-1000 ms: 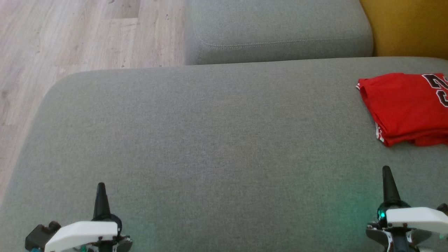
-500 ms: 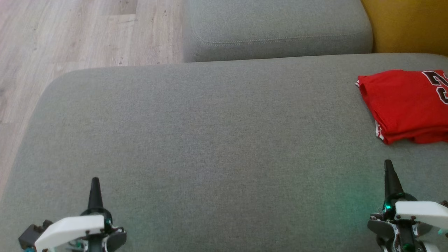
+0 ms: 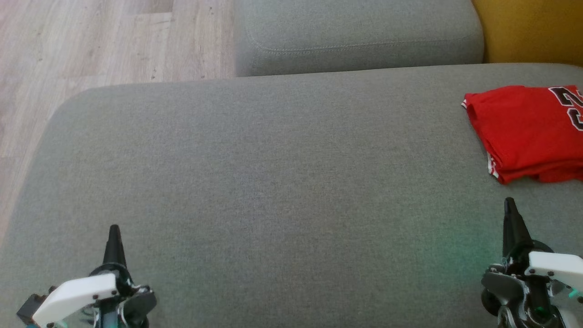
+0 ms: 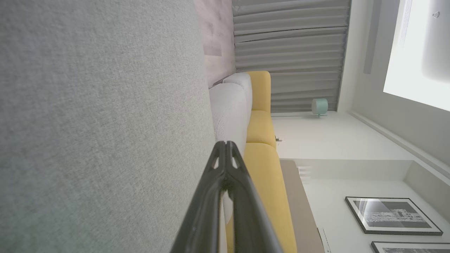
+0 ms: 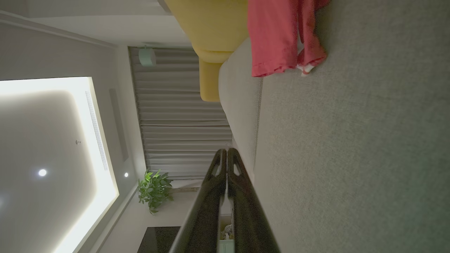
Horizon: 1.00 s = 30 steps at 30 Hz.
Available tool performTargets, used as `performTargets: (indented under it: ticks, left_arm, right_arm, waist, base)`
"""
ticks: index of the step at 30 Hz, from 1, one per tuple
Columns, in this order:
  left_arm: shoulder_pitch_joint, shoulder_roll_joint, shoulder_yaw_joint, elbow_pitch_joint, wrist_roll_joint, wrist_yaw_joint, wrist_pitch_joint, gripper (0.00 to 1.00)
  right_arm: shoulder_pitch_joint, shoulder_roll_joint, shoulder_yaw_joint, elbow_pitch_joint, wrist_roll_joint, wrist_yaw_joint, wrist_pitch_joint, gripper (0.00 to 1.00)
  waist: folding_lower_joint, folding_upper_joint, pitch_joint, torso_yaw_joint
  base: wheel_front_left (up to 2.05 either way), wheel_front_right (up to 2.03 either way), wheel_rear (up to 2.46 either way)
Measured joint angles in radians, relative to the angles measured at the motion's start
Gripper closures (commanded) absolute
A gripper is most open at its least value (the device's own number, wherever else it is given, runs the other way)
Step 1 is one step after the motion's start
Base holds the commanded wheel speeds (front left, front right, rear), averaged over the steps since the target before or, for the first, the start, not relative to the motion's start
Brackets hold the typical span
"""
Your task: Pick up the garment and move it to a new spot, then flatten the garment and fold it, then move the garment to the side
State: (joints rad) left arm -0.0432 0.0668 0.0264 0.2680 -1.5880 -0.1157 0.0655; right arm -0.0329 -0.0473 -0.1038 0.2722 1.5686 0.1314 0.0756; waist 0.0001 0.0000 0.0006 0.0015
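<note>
Two grey cushions (image 3: 273,150), one red garment (image 3: 524,132), left gripper (image 3: 114,229), right gripper (image 3: 509,202)

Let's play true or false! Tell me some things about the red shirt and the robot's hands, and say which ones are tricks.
1. The shirt lies folded on the grey sofa. True.
2. The right hand is holding the shirt. False: it is shut on nothing, with bare sofa between it and the shirt.
3. The left hand is wide open. False: its fingers are pressed together.
4. The shirt is nearer the right hand than the left hand. True.
5. The floor is blue carpet. False: it is pale wood planks.
</note>
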Motion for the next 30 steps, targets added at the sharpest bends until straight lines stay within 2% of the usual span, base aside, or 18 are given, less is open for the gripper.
performTargets:
  ticks: [5,30]
  left_arm:
    - [-0.007,0.000,0.008,0.005,-0.050,-0.008,0.013,1.00]
    - [-0.013,-0.005,0.015,0.005,-0.050,-0.008,0.021,1.00]
  right_arm:
    - [-0.011,0.000,-0.005,0.004,0.051,0.000,0.014,1.00]
    - [-0.024,0.000,-0.010,0.004,0.052,0.000,0.014,1.00]
  waist:
    - [0.0000,0.0000,0.003,-0.002]
    - [0.0000,0.0000,0.003,-0.002]
  base:
    - [0.00,0.00,0.00]
    - [0.00,0.00,0.00]
